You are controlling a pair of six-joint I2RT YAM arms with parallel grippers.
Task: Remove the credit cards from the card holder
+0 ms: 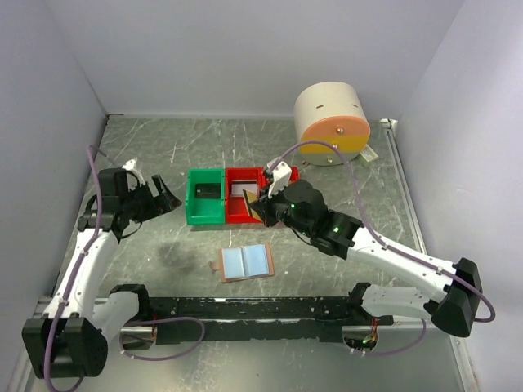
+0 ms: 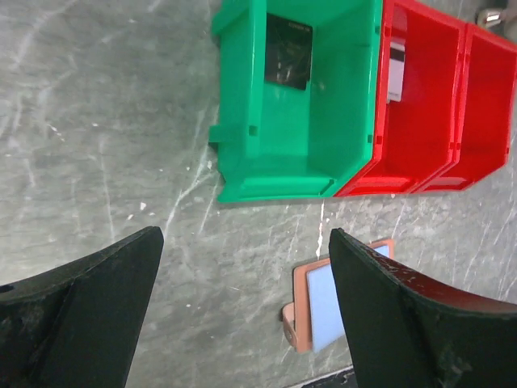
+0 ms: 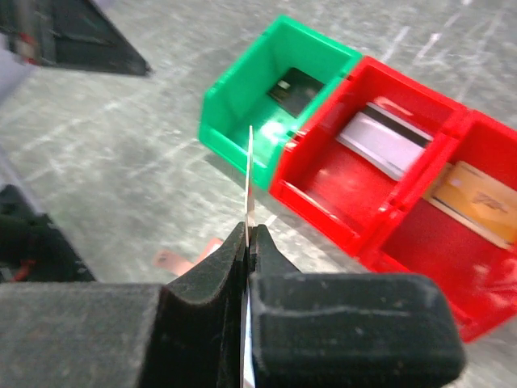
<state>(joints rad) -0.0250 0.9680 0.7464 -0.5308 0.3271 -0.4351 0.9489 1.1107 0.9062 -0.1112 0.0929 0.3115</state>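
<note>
Grey table (image 1: 163,147) has the card holder (image 1: 245,263) lying open; the right gripper (image 3: 249,234), shut tight on a thin card (image 3: 250,174), should go low over the red bin (image 3: 323,179) before letting go, while the left gripper (image 2: 246,242) is wide open, empty

Three bins stand side by side mid-bench (image 1: 163,147): the left bin (image 1: 204,216) with a first card (image 1: 206,191) in it, the middle bin (image 1: 237,216) with a second card (image 1: 243,190), and the right bin (image 3: 428,283) with a third card (image 3: 477,202). The card holder (image 1: 245,261) lies before them, nearer my arm bases, and a cylinder (image 1: 331,122) stands behind to the right. My left claw (image 1: 170,196) hangs left of the bins, while my right claw (image 3: 249,234) hangs over the right ones with a fourth card (image 3: 250,170) on edge between its fingers.
</note>
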